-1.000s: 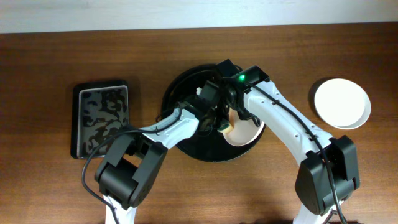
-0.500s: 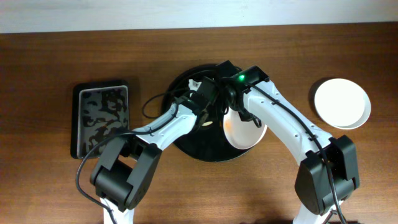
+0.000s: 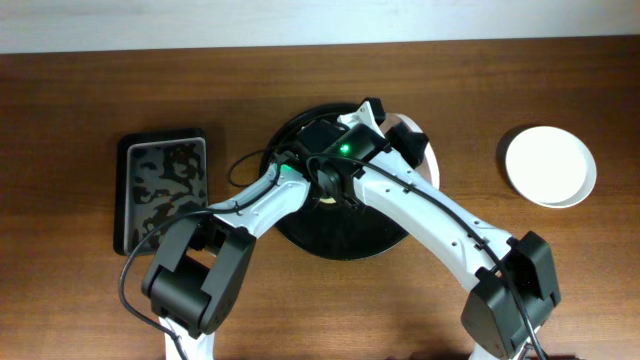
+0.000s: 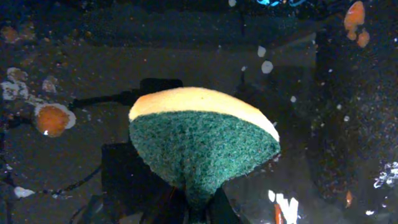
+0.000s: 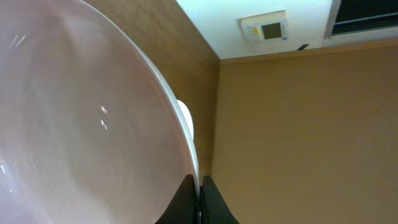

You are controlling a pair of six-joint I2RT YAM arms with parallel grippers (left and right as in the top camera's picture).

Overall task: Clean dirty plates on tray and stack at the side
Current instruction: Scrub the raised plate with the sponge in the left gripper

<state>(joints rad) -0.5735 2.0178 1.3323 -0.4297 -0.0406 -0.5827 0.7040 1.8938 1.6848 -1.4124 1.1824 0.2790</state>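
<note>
Near the worktop's left edge sits the sponge tray [image 3: 162, 190]. At centre, the left fingers [image 4: 222, 213] pinch a green-faced sponge [image 4: 202, 146] over the smeared black tray [image 3: 330, 238], likely so drips stay inside. The right fingers [image 5: 216, 208] clamp a plate [image 5: 81, 124] by its rim, tilted above the tray's right side, probably bound for the white plate [image 3: 550, 165] by the right edge.

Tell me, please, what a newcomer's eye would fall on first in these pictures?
Over the black tray at centre, the left gripper pinches a green-and-yellow sponge above its spattered surface, while the right gripper holds a white plate tilted by its rim. A second plate lies apart on the right.
</note>
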